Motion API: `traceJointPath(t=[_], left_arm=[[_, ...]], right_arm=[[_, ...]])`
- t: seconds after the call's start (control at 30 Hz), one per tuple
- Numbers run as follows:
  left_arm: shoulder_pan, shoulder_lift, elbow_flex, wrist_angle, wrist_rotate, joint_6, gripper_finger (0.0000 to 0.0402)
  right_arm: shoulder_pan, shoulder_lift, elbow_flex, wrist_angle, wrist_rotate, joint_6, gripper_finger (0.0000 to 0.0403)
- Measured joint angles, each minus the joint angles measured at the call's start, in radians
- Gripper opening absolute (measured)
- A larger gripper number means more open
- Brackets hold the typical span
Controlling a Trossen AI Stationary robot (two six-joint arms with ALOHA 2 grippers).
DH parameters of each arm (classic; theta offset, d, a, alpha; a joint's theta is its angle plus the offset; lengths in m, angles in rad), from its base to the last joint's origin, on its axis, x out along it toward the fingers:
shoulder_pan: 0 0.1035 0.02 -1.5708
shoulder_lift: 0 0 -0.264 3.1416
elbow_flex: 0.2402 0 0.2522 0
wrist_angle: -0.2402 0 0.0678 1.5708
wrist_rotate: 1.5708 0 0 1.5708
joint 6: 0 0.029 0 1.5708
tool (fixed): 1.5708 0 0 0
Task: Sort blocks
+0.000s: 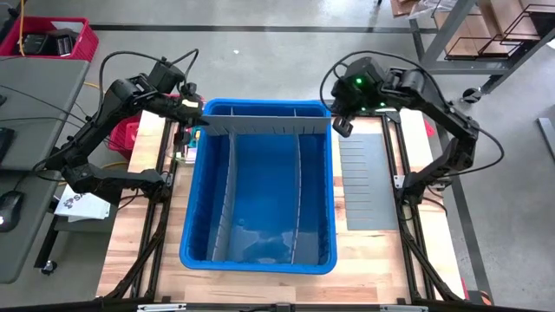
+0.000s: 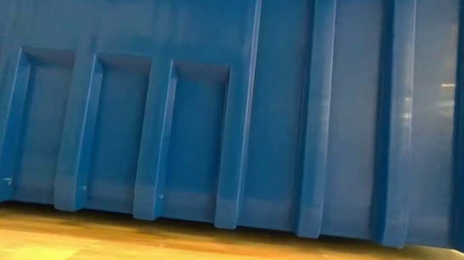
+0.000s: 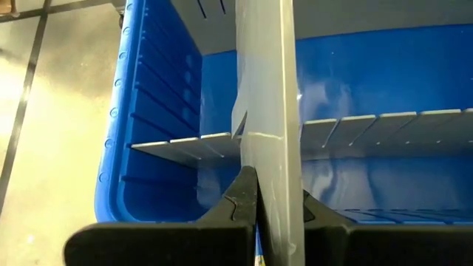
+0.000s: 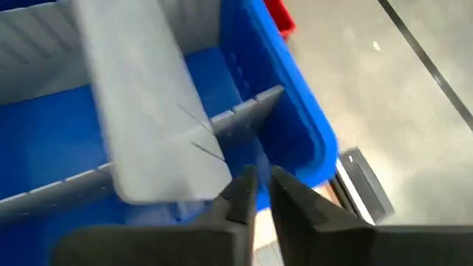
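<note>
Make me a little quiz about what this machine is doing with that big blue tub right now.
1. True or false: coloured blocks already lie inside the blue bin.
2. What does the left claw grip? A) a grey divider panel B) a red block C) a cable
3. Short answer: where do the spare grey panels lie?

Key:
1. False: the high view shows only dividers in the bin.
2. A: its fingers are clamped on the panel, held across the bin's top.
3. Flat on the table, to the right of the bin. The right claw hangs at the bin's corner on that side.
</note>
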State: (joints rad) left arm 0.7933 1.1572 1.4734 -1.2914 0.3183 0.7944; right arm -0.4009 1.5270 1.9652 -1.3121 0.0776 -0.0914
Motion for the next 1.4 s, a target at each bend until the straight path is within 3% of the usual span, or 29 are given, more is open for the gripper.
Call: traceJointPath(t=[0.23,0.33,0.47,0.57,0.9,1.17,1.27,1.4], left_arm=[[0.0,-0.001,0.0,-0.028,-0.003,-0.004,0.0],[0.0,-0.001,0.0,-0.028,-0.005,-0.004,0.0],[0.0,-0.001,0.0,-0.027,-0.01,-0.006,0.0],[0.0,-0.001,0.0,-0.027,-0.011,-0.008,0.0],[0.0,0.0,0.0,-0.01,-0.016,-0.027,0.0],[0.0,0.0,0.0,-0.005,-0.017,-0.026,0.0],[0.0,0.0,0.0,-0.005,-0.017,-0.026,0.0],[0.0,0.0,0.001,0.006,-0.017,-0.027,0.0]], right_arm=[[0.024,0.004,0.084,-0.024,0.078,-0.096,0.0148],[0.024,0.003,0.137,-0.086,0.01,-0.111,0.0175],[0.04,0.003,0.204,-0.159,-0.078,-0.088,0.0182],[0.069,0.001,0.218,-0.165,-0.087,-0.094,0.0183],[0.113,0.045,0.12,-0.139,-0.093,-0.12,0.0183],[0.122,0.078,0.113,-0.048,-0.015,-0.1,0.0155],[0.122,0.085,0.113,-0.099,-0.025,-0.109,0.011],[0.12,0.085,0.113,-0.137,-0.017,-0.078,0.0016]])
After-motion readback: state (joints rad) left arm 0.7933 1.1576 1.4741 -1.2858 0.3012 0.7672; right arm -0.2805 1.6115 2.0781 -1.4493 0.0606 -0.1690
